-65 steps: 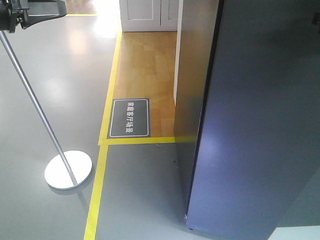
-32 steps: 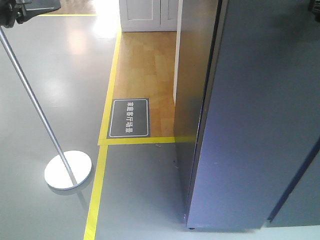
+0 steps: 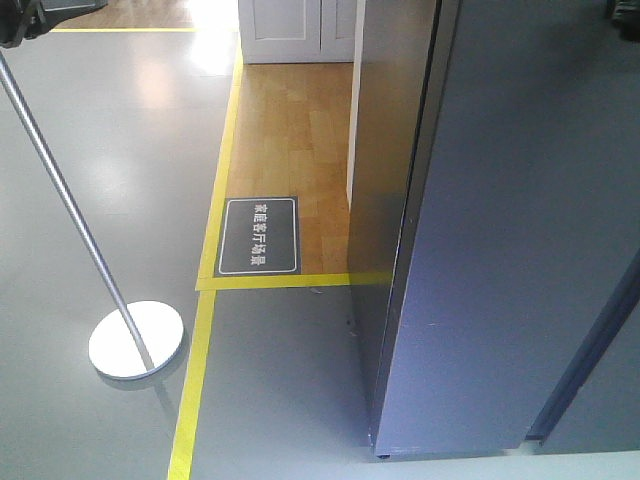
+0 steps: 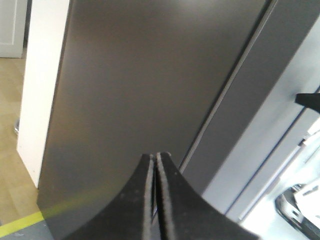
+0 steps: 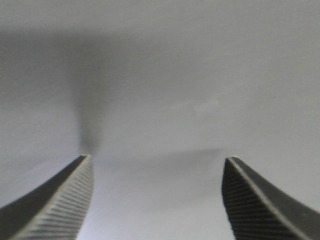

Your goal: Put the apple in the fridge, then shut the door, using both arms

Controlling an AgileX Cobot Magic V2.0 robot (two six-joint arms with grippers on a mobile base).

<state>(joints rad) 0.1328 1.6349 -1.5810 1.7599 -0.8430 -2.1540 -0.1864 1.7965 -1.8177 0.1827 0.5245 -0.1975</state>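
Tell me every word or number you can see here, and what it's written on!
"家庭客厅场景", best reading, slightly blurred: white characters on the dark floor sign, which lies on the wooden floor beside the fridge.
The door shows no text; neither wrist view shows any.

Front view high, angled down along the fridge (image 3: 385,200); right wrist view close against its door (image 4: 150,75), the left farther back along its side.
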